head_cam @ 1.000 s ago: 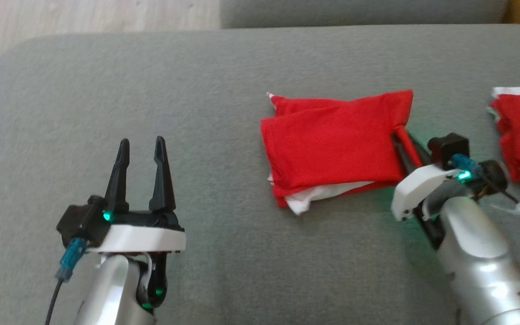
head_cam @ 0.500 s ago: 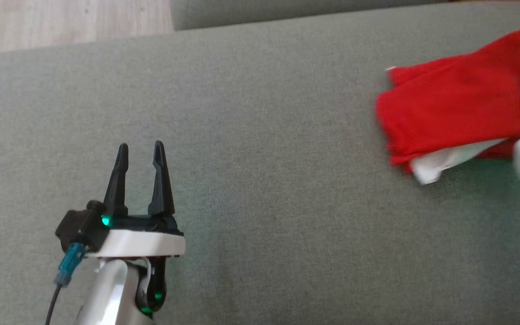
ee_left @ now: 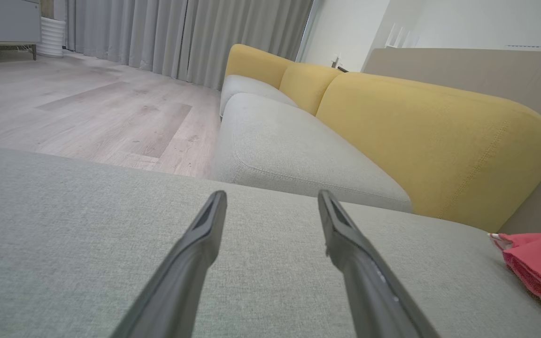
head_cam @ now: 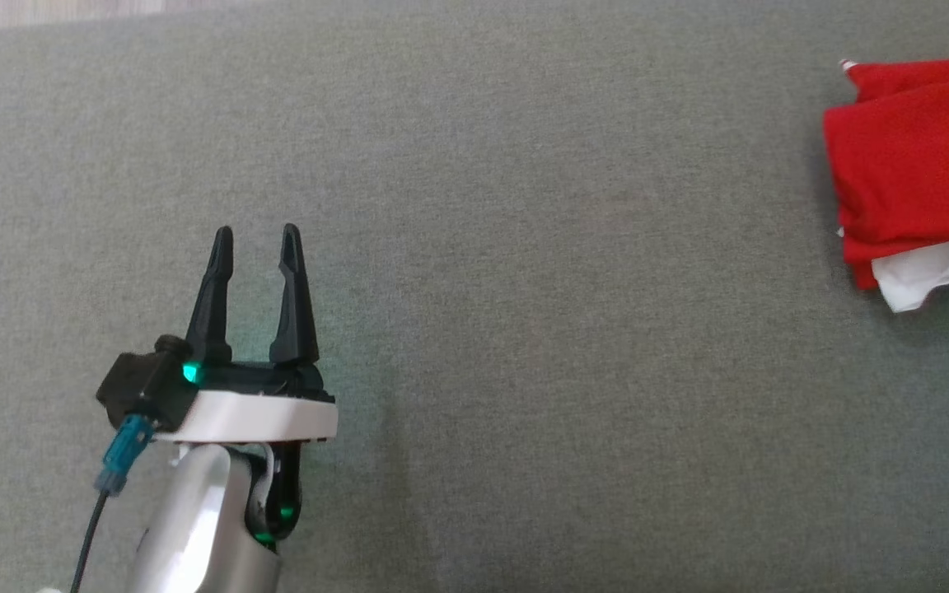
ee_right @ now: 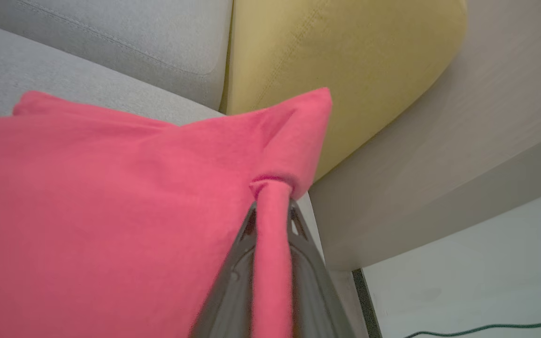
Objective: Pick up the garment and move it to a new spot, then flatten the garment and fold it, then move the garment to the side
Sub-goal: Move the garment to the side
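your left gripper (head_cam: 256,239) is above the grey seat cushion (head_cam: 524,329), its two fingers parted by a moderate gap with nothing between them. your right gripper (ee_right: 273,213) is clamped on a rolled edge of the folded red garment (head_cam: 911,156), pinched between both fingers. the garment lies on the cushion at the far right of the head view, well apart from the left gripper, with white fabric showing under its lower edge.

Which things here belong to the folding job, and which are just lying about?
Job: red garment, right gripper shut on its edge, left gripper open and empty, grey cushion beneath.
Just around: yellow backrest, wooden floor, curtains.
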### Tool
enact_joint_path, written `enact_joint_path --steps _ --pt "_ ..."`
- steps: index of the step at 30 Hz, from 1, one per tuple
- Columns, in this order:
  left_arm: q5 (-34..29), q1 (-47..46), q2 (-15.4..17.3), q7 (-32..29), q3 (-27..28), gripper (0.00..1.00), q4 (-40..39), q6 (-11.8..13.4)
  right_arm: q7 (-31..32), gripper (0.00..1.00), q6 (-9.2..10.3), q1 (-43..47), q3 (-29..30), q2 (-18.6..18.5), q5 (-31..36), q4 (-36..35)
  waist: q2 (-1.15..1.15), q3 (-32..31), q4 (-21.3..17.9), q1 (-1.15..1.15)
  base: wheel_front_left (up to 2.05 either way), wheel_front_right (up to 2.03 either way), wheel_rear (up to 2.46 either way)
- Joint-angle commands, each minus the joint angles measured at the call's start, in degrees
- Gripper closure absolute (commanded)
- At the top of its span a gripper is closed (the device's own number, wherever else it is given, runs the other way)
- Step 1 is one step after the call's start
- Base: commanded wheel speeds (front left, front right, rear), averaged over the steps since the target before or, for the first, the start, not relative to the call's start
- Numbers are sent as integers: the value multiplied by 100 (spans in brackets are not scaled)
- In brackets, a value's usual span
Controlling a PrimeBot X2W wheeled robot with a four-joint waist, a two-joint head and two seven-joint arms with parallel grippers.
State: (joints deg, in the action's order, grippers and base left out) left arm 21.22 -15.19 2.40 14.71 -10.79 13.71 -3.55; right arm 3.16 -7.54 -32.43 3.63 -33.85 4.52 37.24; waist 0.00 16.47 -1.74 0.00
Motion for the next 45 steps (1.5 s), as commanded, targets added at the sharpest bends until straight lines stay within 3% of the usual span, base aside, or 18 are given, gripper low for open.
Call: enact_joint_path --steps 1,5,6,7,19,24,35,39,45 --pt "-40 -230 48 29 209 0 -151 -23 26 100 5 -107 88 -263 53 -86 0 47 27 0 0 0 0" --pt "-51 -245 48 29 223 0 -136 -34 33 100 5 -105 287 -202 131 -18 0 73 36 0 0 0 0" --pt "-55 -245 48 29 229 0 -130 -37 2 61 5 -104 343 -166 159 -21 0 70 34 0 0 0 0" --pt "-59 -238 48 29 239 0 -124 -41 -29 0 5 -105 399 -124 200 -35 0 56 27 0 0 0 0" --pt "-22 22 48 29 290 0 -61 -25 -165 0 5 -203 573 739 573 -1261 0 -629 -111 0 0 0 0" --pt "-14 158 48 29 292 0 -87 -4 -270 0 5 -6 424 1206 279 -1883 0 -840 -99 0 0 0 0" --pt "-2 388 48 29 321 0 -119 24 -1165 0 5 1015 295 2708 -689 -2717 0 -1171 -13 0 0 0 0" --pt "20 477 48 29 300 0 -135 52 -1362 0 5 1472 175 2979 -1026 -2769 0 -1234 38 0 0 0 0" --pt "56 592 48 29 284 0 -129 77 -1591 0 5 2145 46 3091 -1287 -2561 0 -1238 105 0 0 0 0"
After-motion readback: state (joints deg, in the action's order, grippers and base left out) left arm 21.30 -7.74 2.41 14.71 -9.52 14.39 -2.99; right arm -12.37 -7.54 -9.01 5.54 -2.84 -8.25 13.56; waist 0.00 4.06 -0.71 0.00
